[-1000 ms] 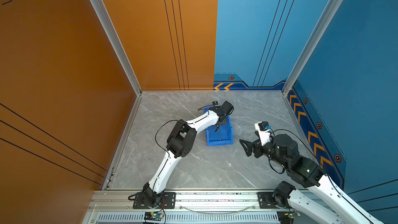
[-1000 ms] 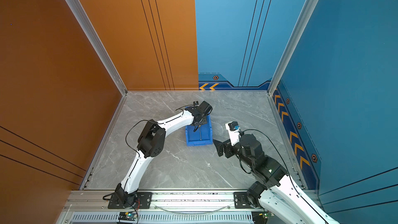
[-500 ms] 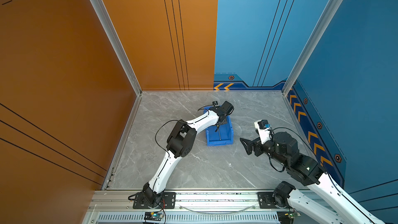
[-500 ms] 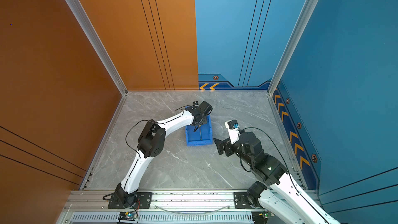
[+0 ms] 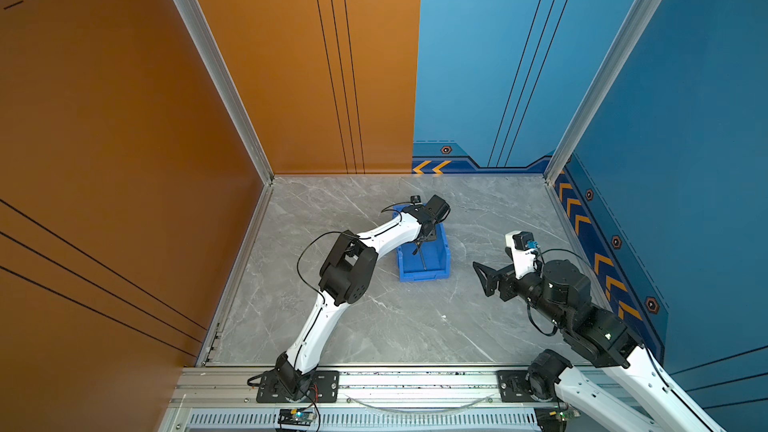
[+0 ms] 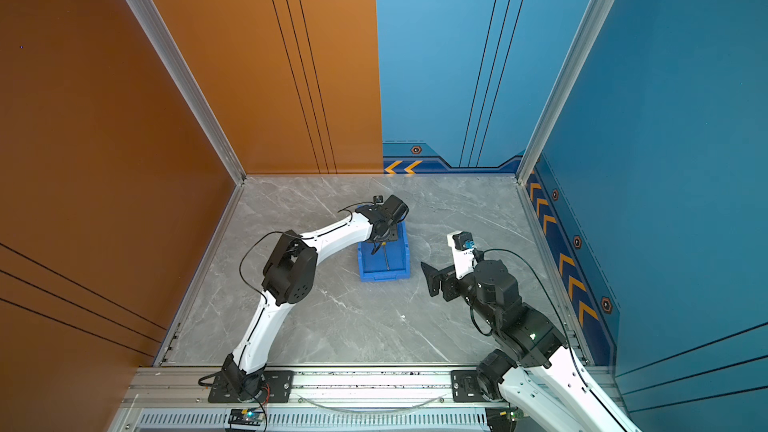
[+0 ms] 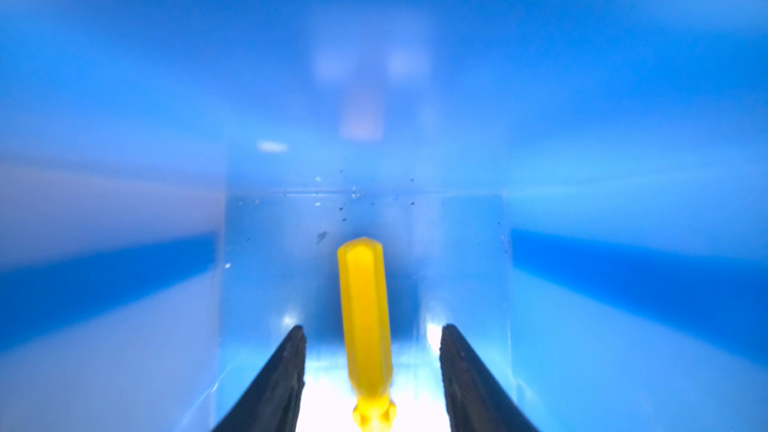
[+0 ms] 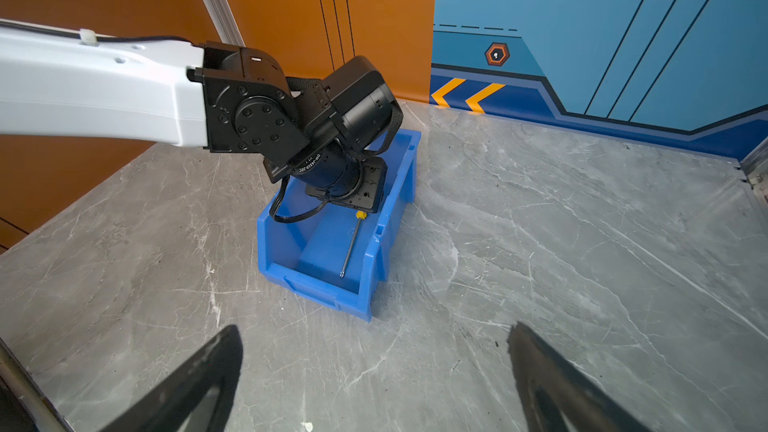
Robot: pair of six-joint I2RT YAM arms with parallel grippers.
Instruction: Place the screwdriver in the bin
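Count on my table: one screwdriver (image 8: 351, 245), one bin (image 8: 397, 184). My grippers: two, left gripper (image 7: 372, 371) and right gripper (image 8: 374, 371).

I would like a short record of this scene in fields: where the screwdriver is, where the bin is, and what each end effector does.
screwdriver: lies inside the bin, yellow handle toward the back wall, shaft tip toward the low front lip
bin: blue, open top, stands on the grey marbled table
left end effector: inside the bin, jaws apart on both sides of the handle, not touching it
right end effector: open, empty, above the table, away from the bin
task state: screwdriver is in the bin
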